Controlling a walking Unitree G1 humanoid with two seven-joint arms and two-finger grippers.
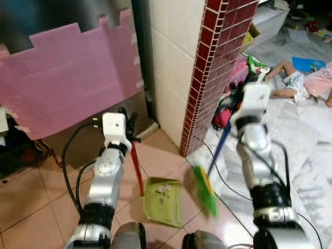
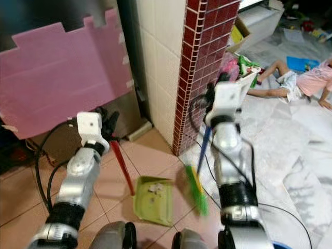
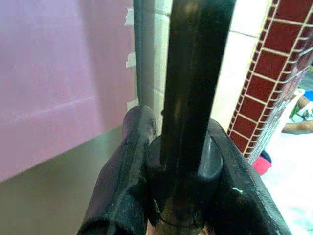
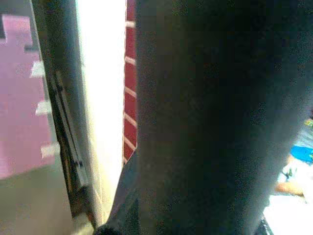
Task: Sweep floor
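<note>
- Left gripper point(image 1: 129, 124): you see its jaws clenched on the red handle point(image 1: 137, 166) of the green dustpan point(image 1: 164, 201); the left wrist view shows the two black fingers point(image 3: 132, 161) wrapped round a dark shaft.
- Dustpan: it rests on the tiled floor point(image 1: 31, 192) in the near middle, just in front of the robot, with a few pale scraps of debris point(image 1: 165, 188) lying in its tray.
- Right gripper point(image 1: 234, 101): it sits at the top of the blue broom handle point(image 1: 220, 145); the right wrist view is blocked by a dark shaft, so you cannot tell how the jaws stand.
- Broom head point(image 1: 205, 189): the green bristles are blurred, just right of the dustpan's open edge and close to the floor.
- Risk, scatter: a stroke that is too fast or too high would likely flick the scraps past or out of the tray.
- Risk, pan shift: if the bristles strike the pan's rim, the pan may slide or tilt in the left grip.
- Risk, snagging: a black cable point(image 1: 220, 174) runs along the floor on the right, near the brick pillar point(image 1: 215, 67); a wide stroke could catch it.
- Risk, bystander: a person point(image 1: 306, 83) lies on the white marble floor far right; keep the handle's swing away from that side.
</note>
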